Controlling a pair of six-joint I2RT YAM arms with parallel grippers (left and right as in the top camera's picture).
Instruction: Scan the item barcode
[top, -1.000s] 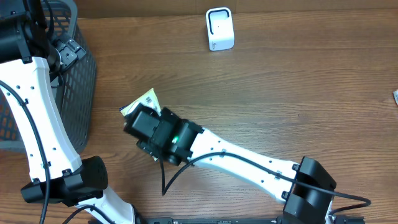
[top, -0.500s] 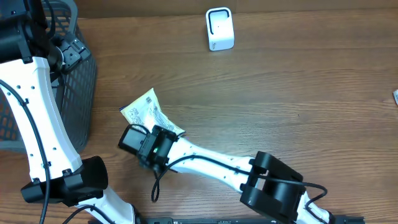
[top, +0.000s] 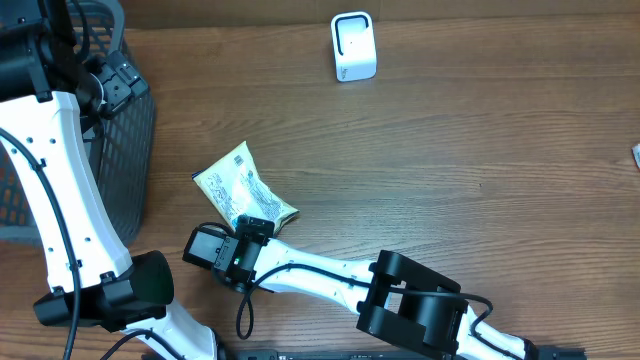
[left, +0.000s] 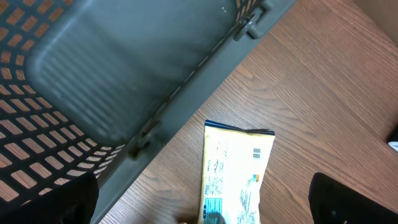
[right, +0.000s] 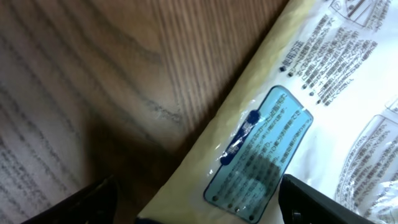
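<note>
Packet (top: 243, 190) lies flat on the desk's left half, just beside the basket (top: 130, 150). It is a glossy yellow plastic pouch, oblong, printed with small text, a blue label and a small barcode. The right gripper (right: 199, 186) is wide open at the packet's near end, fingers spread to either side and gripping nothing; whether they touch the film I cannot tell. The left gripper (left: 202, 186) hangs fully open and empty over the basket's rim. The basket is dark grey plastic mesh, the desk brown woodgrain. A white boxy scanner (top: 353, 46) sits near the far edge.
</note>
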